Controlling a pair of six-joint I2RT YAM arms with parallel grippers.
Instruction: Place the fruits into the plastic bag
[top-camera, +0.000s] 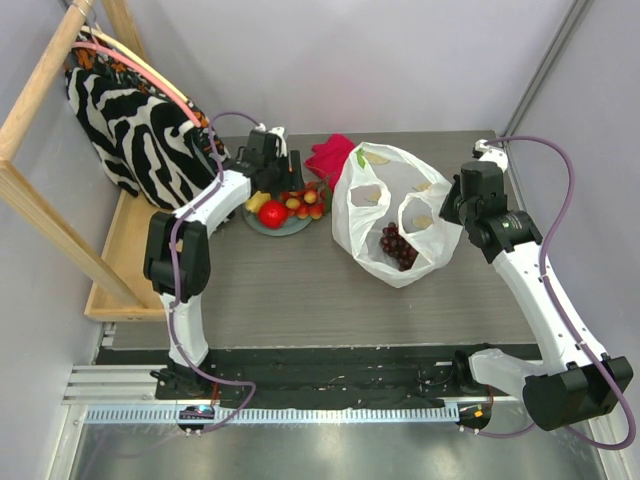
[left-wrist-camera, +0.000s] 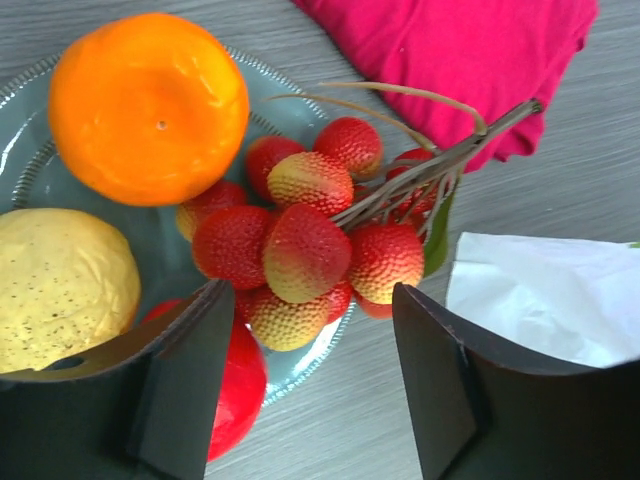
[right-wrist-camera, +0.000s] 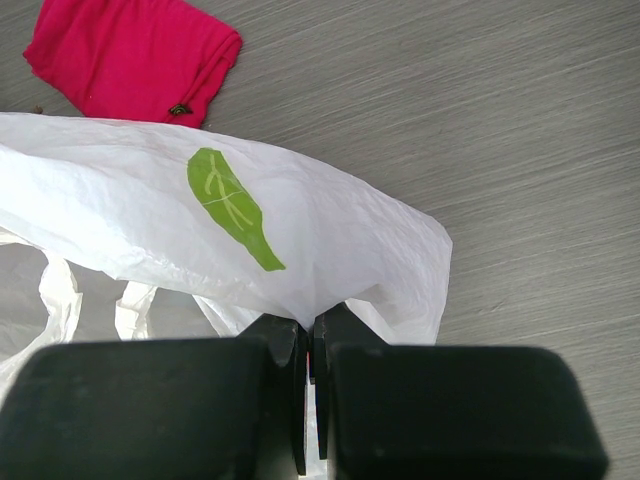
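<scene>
Cluster of small red-yellow fruits (left-wrist-camera: 305, 250): lies at the plate's (left-wrist-camera: 165, 240) edge, just ahead of and between the spread fingers of the left gripper (left-wrist-camera: 308, 330), not gripped. Judged light, bumpy and loosely hung on thin twigs, so best pinched where the stems gather. Plate also holds the orange (left-wrist-camera: 148, 105), yellow fruit (left-wrist-camera: 60, 285) and red apple (left-wrist-camera: 238, 385), all toward the left finger. Plastic bag (right-wrist-camera: 150, 200): flimsy, its rim clamped between the right gripper's (right-wrist-camera: 310, 340) closed fingers, with the grape bunch (top-camera: 398, 245) inside.

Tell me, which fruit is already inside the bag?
The dark purple grape bunch: it lies inside the plastic bag, while the orange, apple, yellow fruit and red-yellow cluster sit on the plate.
</scene>
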